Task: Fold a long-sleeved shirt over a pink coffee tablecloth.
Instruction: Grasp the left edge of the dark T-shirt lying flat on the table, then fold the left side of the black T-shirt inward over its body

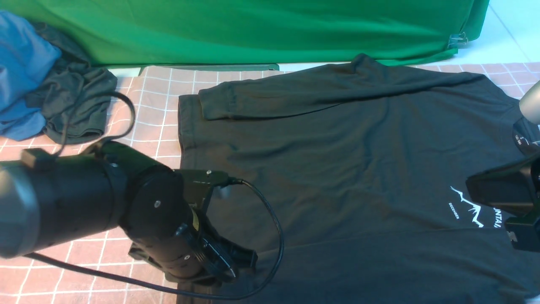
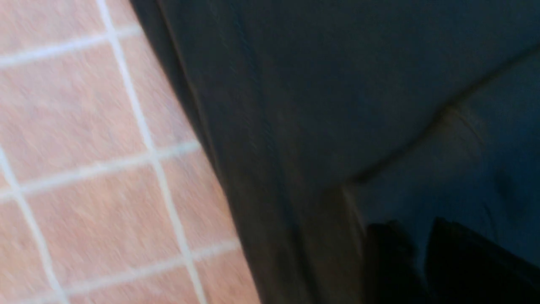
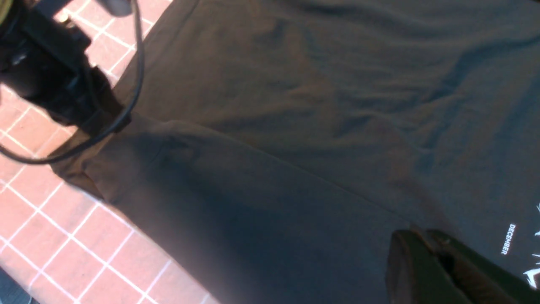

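The black long-sleeved shirt [image 1: 337, 147] [image 2: 337, 84] [image 3: 316, 84] lies spread on the pink tablecloth with white grid lines [image 1: 156, 105] [image 2: 84, 126] [image 3: 63, 228]. Its white mountain print is at the right, and both sleeves lie folded across the body. My left gripper [image 1: 240, 261] [image 2: 417, 240] [image 3: 97, 114] hovers low at the shirt's left end by the near sleeve's cuff. It is open by a narrow gap, with cloth showing through. My right gripper [image 1: 498, 198] [image 3: 417, 236] is beside the print, its tips shut, high above the shirt.
A blue garment [image 1: 21, 71] and a smaller dark grey garment [image 1: 76, 101] are heaped at the far left. A green cloth [image 1: 253, 29] hangs along the back. The left arm's black cable [image 1: 274, 228] loops over the shirt.
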You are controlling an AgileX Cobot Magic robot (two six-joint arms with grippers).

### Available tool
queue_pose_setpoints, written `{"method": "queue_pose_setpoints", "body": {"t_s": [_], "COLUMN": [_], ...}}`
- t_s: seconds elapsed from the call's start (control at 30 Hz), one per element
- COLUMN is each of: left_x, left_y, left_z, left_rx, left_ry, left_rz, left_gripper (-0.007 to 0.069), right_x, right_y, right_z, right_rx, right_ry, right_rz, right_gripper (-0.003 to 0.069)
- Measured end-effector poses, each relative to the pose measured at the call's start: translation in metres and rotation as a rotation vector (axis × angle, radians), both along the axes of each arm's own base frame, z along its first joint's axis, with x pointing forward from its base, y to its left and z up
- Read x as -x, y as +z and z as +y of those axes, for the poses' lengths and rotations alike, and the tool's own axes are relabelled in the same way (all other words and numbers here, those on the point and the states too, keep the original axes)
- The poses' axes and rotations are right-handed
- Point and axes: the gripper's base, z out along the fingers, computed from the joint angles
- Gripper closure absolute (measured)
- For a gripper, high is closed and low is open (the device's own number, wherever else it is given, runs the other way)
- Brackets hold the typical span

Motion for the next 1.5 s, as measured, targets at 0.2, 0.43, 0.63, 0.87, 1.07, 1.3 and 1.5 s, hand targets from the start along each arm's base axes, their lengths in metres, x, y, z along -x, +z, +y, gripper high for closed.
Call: {"method": "queue_pose_setpoints", "body": {"t_s": [0.2,0.43,0.63,0.87,1.07,1.3,1.5], "left_x": [-0.012,-0.015,-0.014,-0.009,-0.016,-0.046,-0.09], "left_y": [-0.01,-0.027,-0.027,-0.016,0.039,0.102,0.121], "left_z": [-0.004,-0.006,-0.007,-0.008,-0.013,-0.02,-0.005], "left_rx": [0.0,-0.029,-0.028,-0.025,0.04,0.085,0.093], "left_ry": [-0.027,-0.032,-0.059,-0.097,-0.104,-0.098,-0.007], "left_rz": [-0.074,-0.027,-0.007,0.033,-0.065,-0.231,-0.306], "left_gripper": [0.0196,0.0164,0.037,0.058,0.058,0.058,0.058], "right_x": [0.0,0.0,0.0,0.0,0.0,-0.001,-0.002], "right_y": [0.0,0.0,0.0,0.0,0.0,0.001,0.003], "right_z": [0.0,0.0,0.0,0.0,0.0,0.0,0.001], "right_rx": [0.004,0.018,0.021,0.031,0.032,0.023,0.014], "right_ry": [0.003,0.019,0.023,0.034,0.036,0.033,0.03], "right_rz": [0.0,-0.01,-0.012,-0.02,-0.022,-0.043,-0.059], "right_gripper": [0.062,0.062,0.062,0.062,0.062,0.062,0.062]}}
